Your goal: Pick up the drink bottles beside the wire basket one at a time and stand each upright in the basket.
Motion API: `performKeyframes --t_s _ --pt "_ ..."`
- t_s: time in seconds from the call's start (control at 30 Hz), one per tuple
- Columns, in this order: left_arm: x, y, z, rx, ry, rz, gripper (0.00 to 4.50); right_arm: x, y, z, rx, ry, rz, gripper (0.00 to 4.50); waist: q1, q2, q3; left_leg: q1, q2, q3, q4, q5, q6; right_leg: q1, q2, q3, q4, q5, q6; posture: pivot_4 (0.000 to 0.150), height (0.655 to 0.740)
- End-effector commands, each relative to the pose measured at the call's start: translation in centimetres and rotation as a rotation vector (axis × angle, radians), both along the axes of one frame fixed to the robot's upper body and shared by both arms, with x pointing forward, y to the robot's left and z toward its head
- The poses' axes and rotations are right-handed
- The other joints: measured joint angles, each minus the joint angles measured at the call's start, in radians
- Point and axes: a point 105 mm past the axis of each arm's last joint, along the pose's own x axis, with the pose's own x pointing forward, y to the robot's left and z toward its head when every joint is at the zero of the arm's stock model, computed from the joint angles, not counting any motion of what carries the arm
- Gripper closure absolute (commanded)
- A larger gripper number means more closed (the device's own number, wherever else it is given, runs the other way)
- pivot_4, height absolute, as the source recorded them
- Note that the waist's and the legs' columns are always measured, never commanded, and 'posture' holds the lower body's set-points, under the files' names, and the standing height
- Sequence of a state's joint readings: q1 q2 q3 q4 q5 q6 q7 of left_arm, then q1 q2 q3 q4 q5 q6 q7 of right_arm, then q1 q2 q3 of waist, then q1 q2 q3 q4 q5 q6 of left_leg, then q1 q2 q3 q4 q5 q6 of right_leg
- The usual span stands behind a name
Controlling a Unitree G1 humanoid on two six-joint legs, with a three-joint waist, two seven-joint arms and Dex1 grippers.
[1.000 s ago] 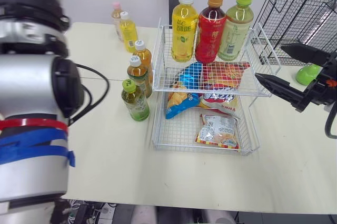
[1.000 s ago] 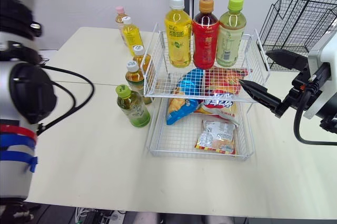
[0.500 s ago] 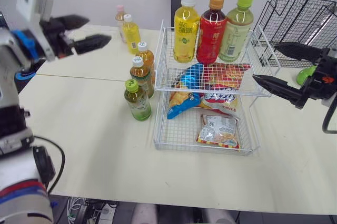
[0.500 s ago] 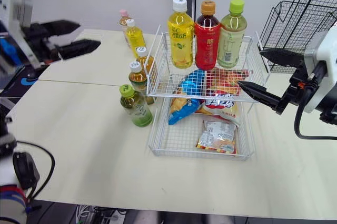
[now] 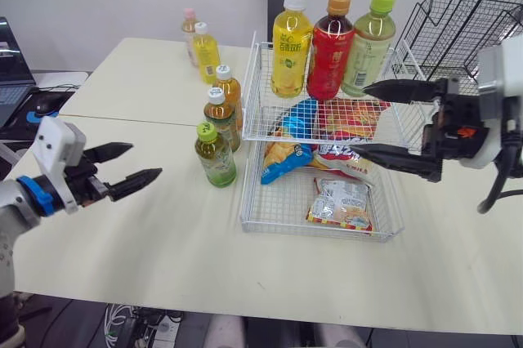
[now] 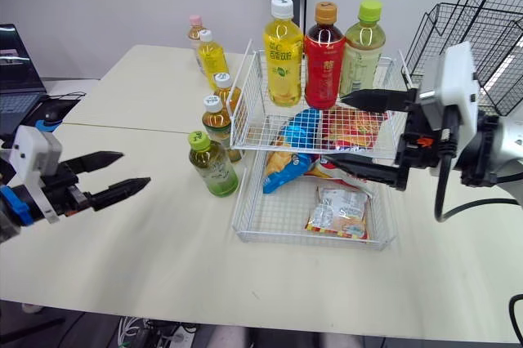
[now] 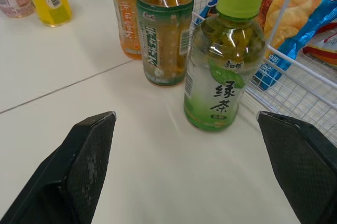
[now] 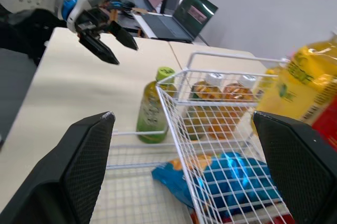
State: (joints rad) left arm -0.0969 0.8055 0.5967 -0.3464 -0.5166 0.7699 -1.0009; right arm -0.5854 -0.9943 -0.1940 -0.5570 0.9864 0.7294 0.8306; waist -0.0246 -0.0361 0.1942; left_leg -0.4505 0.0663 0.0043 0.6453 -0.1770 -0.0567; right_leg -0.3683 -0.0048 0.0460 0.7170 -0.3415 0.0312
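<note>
Reaching range is the question here, and the left gripper (image 5: pixel 145 161) has the better of it. It hovers low over the table (image 5: pixel 163 250) with its jaws wide apart and empty, tips aimed toward 3 o'clock in the head views. The green-capped bottle (image 5: pixel 215 155) stands upright straight along that line, with bare table between it and the tips. In the left wrist view it sits ahead within the span of the open jaws, though nearer one finger than the other. Its long axis is vertical, so a level grasp around the body looks the natural fit. Just beside the bottle at 3 o'clock is the left wall of the wire basket (image 5: pixel 243 193). Close behind it at 12 o'clock stands the amber bottle (image 5: pixel 218 119), then the orange bottle (image 5: pixel 230 95). The yellow bottle (image 5: pixel 204 51) and the pink-capped bottle (image 5: pixel 189 26) stand further off toward 11 o'clock. The right gripper (image 5: pixel 359 118), jaws also wide apart and holding nothing, hangs over the basket's right half pointing toward 9 o'clock, so the basket's left part lies between it and the row. The left arm is therefore judged the one to take this bottle. Its fingers will probably have to slip between the amber bottle on one side and the basket wire on the other. The upper tier already carries three tall bottles (image 5: pixel 327 46) at its back, and snack bags (image 5: pixel 339 201) lie in the lower tier.
</note>
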Motion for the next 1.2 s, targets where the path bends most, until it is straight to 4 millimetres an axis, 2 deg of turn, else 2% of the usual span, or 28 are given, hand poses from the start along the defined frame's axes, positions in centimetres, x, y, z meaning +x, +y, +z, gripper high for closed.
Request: performKeyframes --t_s 0.03,0.17,0.4,0.53,0.67,1.1,1.2 --pt "0.1 -2.0 1.5 -0.036 -0.082 -0.005 0.03 -0.6 0.6 0.6 0.006 -0.028 0.024 0.0 0.0 0.0 0.0 0.0 0.0 0.0 0.0 0.0 0.0 0.0 0.0 0.0 0.0 0.0 0.0 0.15 0.74" --pt "0.9 -4.0 2.2 -0.117 -0.13 0.03 0.03 -1.0 0.8 0.4 0.012 -0.014 0.032 0.0 -0.001 0.0 0.0 0.0 -0.002 0.0 0.0 0.0 0.0 0.0 0.0 0.0 0.0 0.0 0.0 0.15 0.74" --pt "3.2 -5.6 4.0 -0.179 -0.227 0.149 0.03 -1.8 1.2 -0.2 0.019 0.024 0.019 0.0 -0.002 0.0 0.0 0.0 -0.003 0.0 0.0 0.0 0.0 0.0 0.002 0.0 0.0 0.0 0.0 0.15 0.74" --pt "4.2 -7.7 3.9 -0.201 -0.202 0.153 0.03 -2.3 1.3 -1.7 0.002 0.052 -0.004 0.0 -0.002 -0.001 -0.001 0.0 -0.003 0.0 0.0 0.0 0.0 0.001 0.002 0.0 0.0 0.0 0.0 0.15 0.74" --pt "4.4 -9.2 3.5 -0.206 -0.168 0.141 0.03 -2.4 1.4 -1.9 0.012 0.057 -0.016 0.0 -0.004 -0.001 -0.001 0.0 -0.003 0.0 0.0 0.0 0.0 0.001 0.002 0.001 -0.001 0.0 0.0 0.15 0.74" --pt "5.0 -10.1 2.3 -0.147 -0.159 0.23 0.03 -2.5 1.4 -1.6 0.015 0.052 -0.034 0.0 -0.004 -0.001 -0.001 0.0 -0.003 0.0 0.0 0.0 0.0 0.001 0.003 0.001 -0.001 0.0 0.0 0.15 0.74" --pt "5.0 -10.1 2.2 -0.151 -0.153 0.235 0.6 -2.5 1.4 -1.5 0.018 0.051 -0.033 0.0 -0.004 -0.001 -0.001 0.0 -0.003 0.0 0.0 0.0 0.0 0.001 0.003 0.001 -0.001 0.0 0.0 0.15 0.74"
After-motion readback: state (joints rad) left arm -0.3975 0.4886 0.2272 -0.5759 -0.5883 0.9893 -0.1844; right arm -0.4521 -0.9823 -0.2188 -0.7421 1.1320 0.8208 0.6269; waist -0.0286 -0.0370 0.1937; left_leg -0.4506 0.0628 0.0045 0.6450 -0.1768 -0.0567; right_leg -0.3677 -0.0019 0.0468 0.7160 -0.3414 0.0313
